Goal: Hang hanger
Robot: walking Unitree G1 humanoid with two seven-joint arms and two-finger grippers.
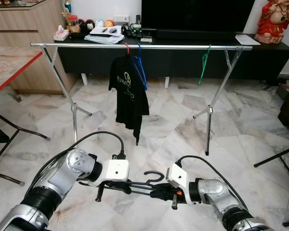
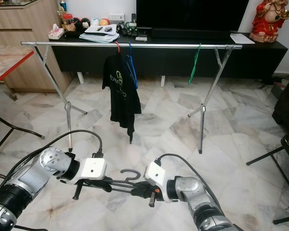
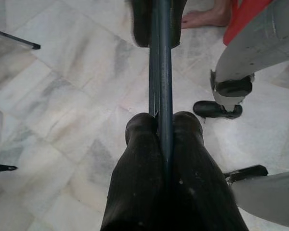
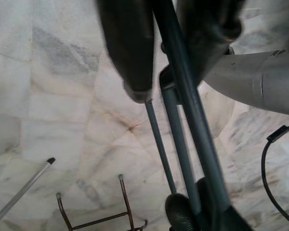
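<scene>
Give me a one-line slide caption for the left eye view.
Both grippers, left and right, hold a dark hanger low before a rail carrying a black T-shirt.

Red statue (image 1: 276, 20) on black TV cabinet (image 1: 260, 57); marble floor (image 1: 173, 120).

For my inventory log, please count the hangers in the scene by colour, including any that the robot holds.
Red hanger, carrying the black T-shirt: 1
Blue hanger, on the rail: 1
Green hanger, on the rail: 1
Dark hanger, held by the left pincer and right pincer: 1
Total: 4
</scene>
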